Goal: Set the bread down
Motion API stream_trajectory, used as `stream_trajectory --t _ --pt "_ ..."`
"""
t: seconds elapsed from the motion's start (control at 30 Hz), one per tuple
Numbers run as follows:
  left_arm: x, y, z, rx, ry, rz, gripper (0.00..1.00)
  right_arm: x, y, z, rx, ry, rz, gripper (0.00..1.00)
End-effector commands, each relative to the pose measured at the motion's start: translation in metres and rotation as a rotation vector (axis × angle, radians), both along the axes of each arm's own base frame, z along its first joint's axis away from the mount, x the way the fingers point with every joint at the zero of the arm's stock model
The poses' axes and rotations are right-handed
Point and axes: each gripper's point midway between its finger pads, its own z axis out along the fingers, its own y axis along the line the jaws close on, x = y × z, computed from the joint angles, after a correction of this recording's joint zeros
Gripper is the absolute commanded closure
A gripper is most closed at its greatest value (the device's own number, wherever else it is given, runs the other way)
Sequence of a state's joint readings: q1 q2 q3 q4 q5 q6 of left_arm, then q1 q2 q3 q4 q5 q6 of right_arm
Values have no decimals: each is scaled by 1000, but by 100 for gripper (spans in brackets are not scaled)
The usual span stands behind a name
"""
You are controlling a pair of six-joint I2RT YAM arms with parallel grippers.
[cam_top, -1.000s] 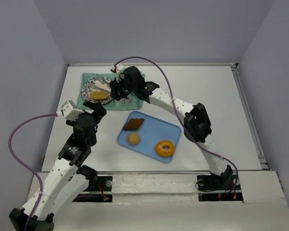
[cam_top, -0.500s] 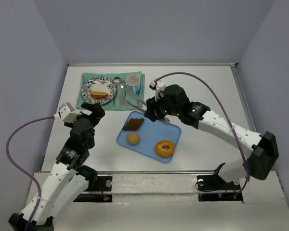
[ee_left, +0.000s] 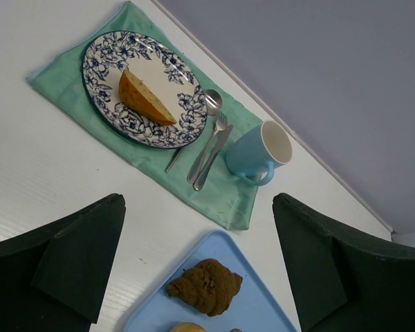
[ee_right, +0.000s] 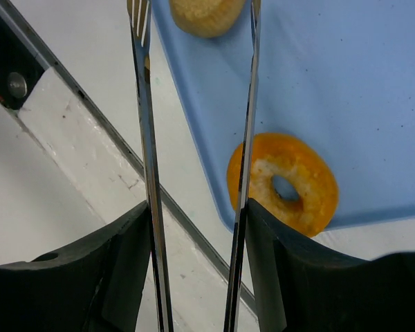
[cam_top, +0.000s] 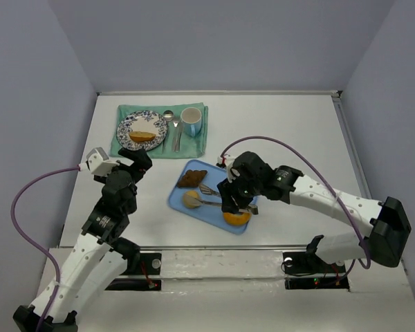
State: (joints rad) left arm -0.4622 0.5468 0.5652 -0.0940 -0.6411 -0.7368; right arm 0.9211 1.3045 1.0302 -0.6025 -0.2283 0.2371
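Note:
The oblong golden-brown roll (cam_top: pixel 142 136) lies on the floral plate (cam_top: pixel 128 126), also seen in the left wrist view (ee_left: pixel 145 99). The round tan bun (cam_top: pixel 191 199) sits on the blue tray (cam_top: pixel 228 180). My right gripper (cam_top: pixel 238 197) is part open, holding metal tongs (cam_top: pixel 209 197), low over the tray. In the right wrist view the bun (ee_right: pixel 204 15) lies between the spread tong arms (ee_right: pixel 144 104) near their tips. I cannot tell if they touch it. My left gripper (cam_top: pixel 135 162) is open and empty, above the table left of the tray.
A dark brown pastry (cam_top: pixel 191 178) and an orange ring donut (ee_right: pixel 290 183) share the tray. A blue cup (cam_top: pixel 191 122), spoon and fork (ee_left: pixel 211 142) lie on the green cloth (cam_top: pixel 200 142) beside the plate. The table's near edge is just below the tray.
My right arm has swung back from the plate to the tray with the tongs. The roll stays on the plate. The tongs now reach the round bun. The left arm has barely moved.

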Motion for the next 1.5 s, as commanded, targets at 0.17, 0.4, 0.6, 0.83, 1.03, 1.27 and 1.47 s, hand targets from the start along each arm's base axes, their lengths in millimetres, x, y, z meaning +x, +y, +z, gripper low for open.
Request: stream_trajectory --t 0.17,0.4,0.6,0.83,1.03,1.27,1.47 --pt "5 5 6 0 -28 36 1 11 3 -13 -83 -17 -31 38" --pt "7 5 4 2 -27 40 1 10 17 -19 -77 -12 39 38" --pt "8 4 3 5 -20 40 1 9 31 -23 -62 -7 91 38" --pt "8 5 3 7 -22 41 1 23 33 -10 -49 -66 43 67" --pt "6 6 6 -1 -32 40 1 29 20 26 -3 -147 -38 86" --pt "4 7 7 -10 -42 42 1 63 21 79 108 -299 -220 93" --pt "4 6 7 -15 -49 38 1 124 62 116 217 -435 -267 93"
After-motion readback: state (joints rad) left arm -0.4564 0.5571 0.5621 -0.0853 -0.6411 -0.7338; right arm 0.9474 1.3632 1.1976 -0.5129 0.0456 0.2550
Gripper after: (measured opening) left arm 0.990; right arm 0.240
